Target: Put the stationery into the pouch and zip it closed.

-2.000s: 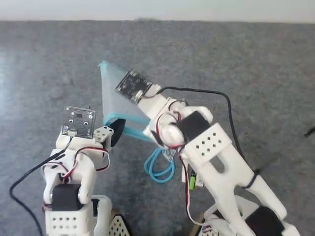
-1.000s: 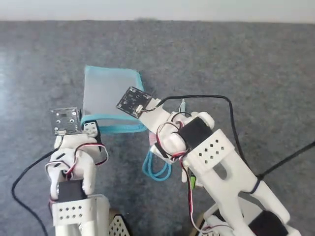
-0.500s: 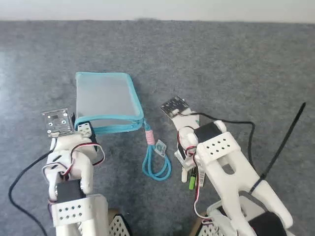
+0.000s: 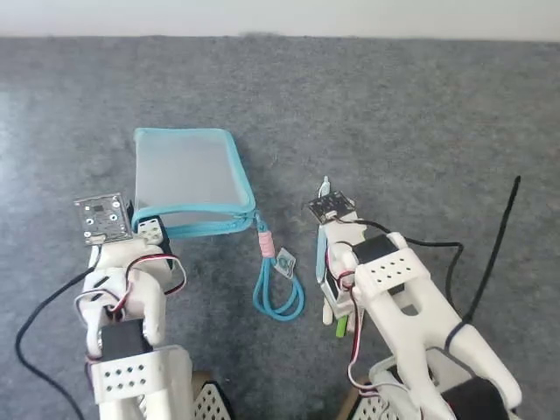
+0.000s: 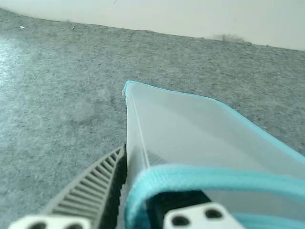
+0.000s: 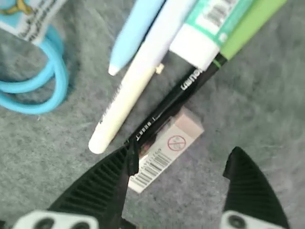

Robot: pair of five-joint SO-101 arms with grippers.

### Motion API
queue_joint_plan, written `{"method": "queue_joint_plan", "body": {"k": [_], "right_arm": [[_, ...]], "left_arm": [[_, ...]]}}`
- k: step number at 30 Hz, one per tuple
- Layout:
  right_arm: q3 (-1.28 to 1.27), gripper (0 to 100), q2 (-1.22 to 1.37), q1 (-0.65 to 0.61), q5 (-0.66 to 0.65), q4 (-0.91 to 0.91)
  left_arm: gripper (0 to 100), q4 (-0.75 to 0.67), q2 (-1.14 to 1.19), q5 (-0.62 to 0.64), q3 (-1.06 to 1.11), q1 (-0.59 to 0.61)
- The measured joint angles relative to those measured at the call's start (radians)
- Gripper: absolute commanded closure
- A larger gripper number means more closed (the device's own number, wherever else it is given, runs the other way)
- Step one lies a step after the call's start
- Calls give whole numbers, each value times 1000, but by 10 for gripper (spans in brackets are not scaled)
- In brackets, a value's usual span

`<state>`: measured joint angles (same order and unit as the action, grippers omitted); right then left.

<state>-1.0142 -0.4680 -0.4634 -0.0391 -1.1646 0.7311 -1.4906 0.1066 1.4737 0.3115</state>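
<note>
The translucent pouch [image 4: 186, 175] with teal trim lies flat on the grey carpet, left of centre. My left gripper [image 4: 147, 230] is shut on its near left corner; the left wrist view has the pouch [image 5: 190, 133] edge pinched in the gripper [image 5: 139, 191]. A pink zipper pull [image 4: 264, 238] and a teal cord loop [image 4: 278, 296] trail from the pouch's near right corner. My right gripper [image 6: 176, 191] hangs open just above the stationery: a white pen [image 6: 136, 81], light blue pen [image 6: 138, 28], black and green marker [image 6: 248, 21], and eraser.
A white tube with a teal label [image 6: 214, 28] lies among the pens. The teal cord loop [image 6: 33, 81] sits close beside the stationery. Bare carpet stretches to the right and far side; a pale wall [image 4: 280, 16] borders the far edge.
The right arm drew back from the pouch to over the stationery. The pouch went from tilted up to flat and shifted left with the left gripper.
</note>
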Motion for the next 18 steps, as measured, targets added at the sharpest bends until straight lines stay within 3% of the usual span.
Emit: {"method": "queue_joint_plan", "body": {"k": [3, 11, 18], "right_arm": [[-48, 919, -2, 5, 0, 60], [-77, 995, -15, 52, -2, 129], [91, 992, 31, 279, -273, 124]], "left_arm": [[989, 0, 0, 0, 0, 0], [989, 0, 0, 0, 0, 0], [989, 0, 0, 0, 0, 0]]}}
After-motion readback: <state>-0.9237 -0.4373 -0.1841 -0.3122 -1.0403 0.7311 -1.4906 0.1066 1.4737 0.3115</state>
